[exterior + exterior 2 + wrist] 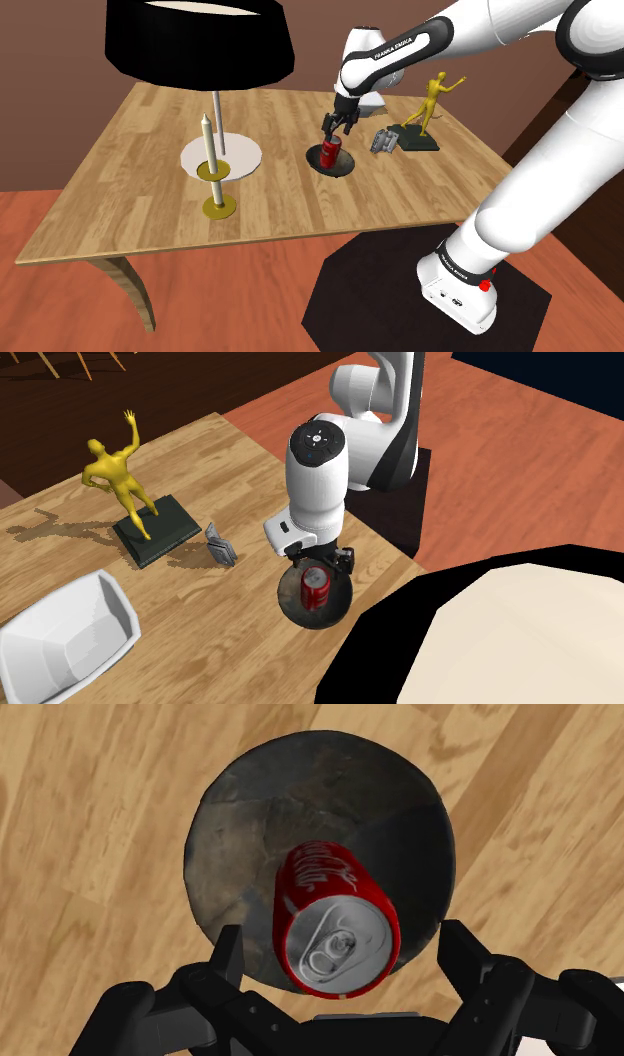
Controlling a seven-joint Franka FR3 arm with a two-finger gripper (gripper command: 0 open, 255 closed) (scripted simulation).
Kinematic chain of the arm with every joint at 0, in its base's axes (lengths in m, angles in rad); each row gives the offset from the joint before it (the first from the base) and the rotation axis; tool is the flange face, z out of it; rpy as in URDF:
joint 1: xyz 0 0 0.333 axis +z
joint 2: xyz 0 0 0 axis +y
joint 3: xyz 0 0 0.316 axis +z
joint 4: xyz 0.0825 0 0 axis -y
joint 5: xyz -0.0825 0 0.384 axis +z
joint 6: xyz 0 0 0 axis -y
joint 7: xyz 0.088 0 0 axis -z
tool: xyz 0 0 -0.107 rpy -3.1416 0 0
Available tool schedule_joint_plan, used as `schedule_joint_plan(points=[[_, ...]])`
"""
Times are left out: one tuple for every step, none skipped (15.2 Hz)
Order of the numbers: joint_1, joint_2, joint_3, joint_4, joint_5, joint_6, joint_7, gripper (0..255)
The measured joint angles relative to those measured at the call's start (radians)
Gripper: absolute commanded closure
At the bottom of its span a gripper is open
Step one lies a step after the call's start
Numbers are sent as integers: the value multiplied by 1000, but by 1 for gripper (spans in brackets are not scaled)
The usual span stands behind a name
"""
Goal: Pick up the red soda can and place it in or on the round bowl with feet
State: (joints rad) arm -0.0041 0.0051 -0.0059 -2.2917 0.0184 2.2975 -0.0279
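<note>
The red can (337, 909) stands upright inside the dark bowl (250, 814). The gripper (340, 937) straddles it, fingers (228, 956) apart, touching nothing. We lift straight up, so neither finger tips the can.

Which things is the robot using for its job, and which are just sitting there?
For the job: red can, dark round bowl, hand.
Just lying about: yellow figurine, candlestick, black lamp, small grey object.

The white arm (560, 160) bends forward and down, its black pincer (338, 942) pointing downward, fingers (228, 954) standing wide apart.
</note>
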Motion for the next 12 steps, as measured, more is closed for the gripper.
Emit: schedule_joint_plan(points=[[0, 0, 0, 0, 0, 0, 0, 0], [0, -10, 0, 7, 0, -17, 1, 0], [0, -22, 0, 18, -1, -39, 1, 0], [-2, -43, -2, 29, -2, -70, -1, 0], [1, -56, 1, 43, -2, -98, 4, 0], [-1, -62, -1, 53, -2, -113, 2, 0], [-1, -65, -1, 57, -2, -120, 2, 0], [-1, -67, -1, 57, -2, -123, 2, 0], [-1, -68, -1, 58, -2, -125, 2, 0], [-1, -68, -1, 58, -2, -126, 2, 0], [-1, -68, -1, 59, -2, -127, 2, 0], [-1, -68, -1, 59, -2, -127, 2, 0]])
